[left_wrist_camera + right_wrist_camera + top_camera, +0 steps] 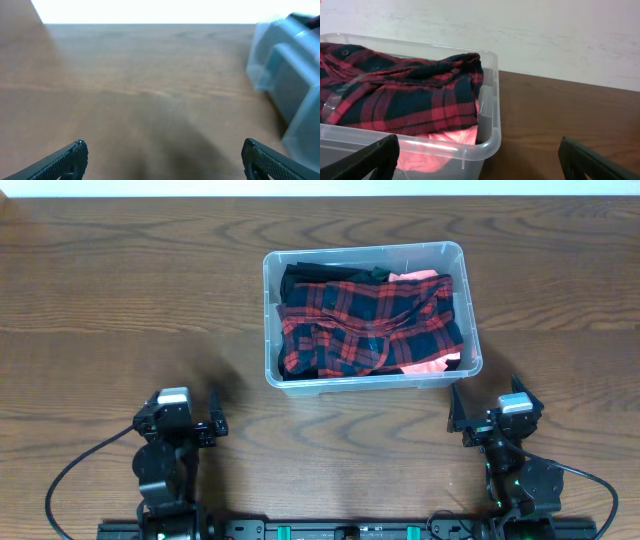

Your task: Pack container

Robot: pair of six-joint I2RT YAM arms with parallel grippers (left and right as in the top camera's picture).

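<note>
Centre of the overhead view: the container (365, 251) stands on the table (100, 300), filled with a red-and-black plaid shirt (370, 325) over a pink garment (430, 366). To finish well, I judge any raised fold should be pressed below the rim. My left tool (164, 147) and right tool (479, 142), lower frame, gape wide, holding and touching nothing.
</note>
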